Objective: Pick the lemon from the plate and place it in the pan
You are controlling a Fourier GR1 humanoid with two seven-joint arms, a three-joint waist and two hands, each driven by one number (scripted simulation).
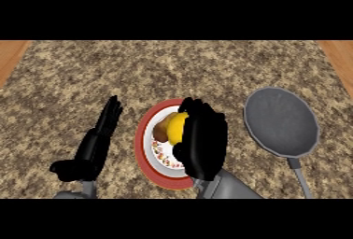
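**Lemon half-hidden on the plate as the right hand closed in**

Lemon (pixel 177 126) lay on the red-rimmed plate (pixel 146 161), at its upper middle, with a brownish item (pixel 161 131) just beside it on the left that could not be identified. The right hand (pixel 201 142) stood over the plate's right half, its fingers reaching up along the lemon's right side and covering part of it. Whether those fingers were curled round the fruit or merely lying against it could not be told from the head view.

The risks from here were judged as follows. A round fruit taken from one side only might roll left, pushing the brownish item or sliding off the plate onto the bench (pixel 172 70). A closing hand might also catch the neighbour along with the lemon. The grey pan (pixel 281 122) sat well apart to the right, so a poorly seated lemon could slip out during the carry.

The left hand (pixel 96 140) rested open to the plate's left, fingers straight and pointing up.
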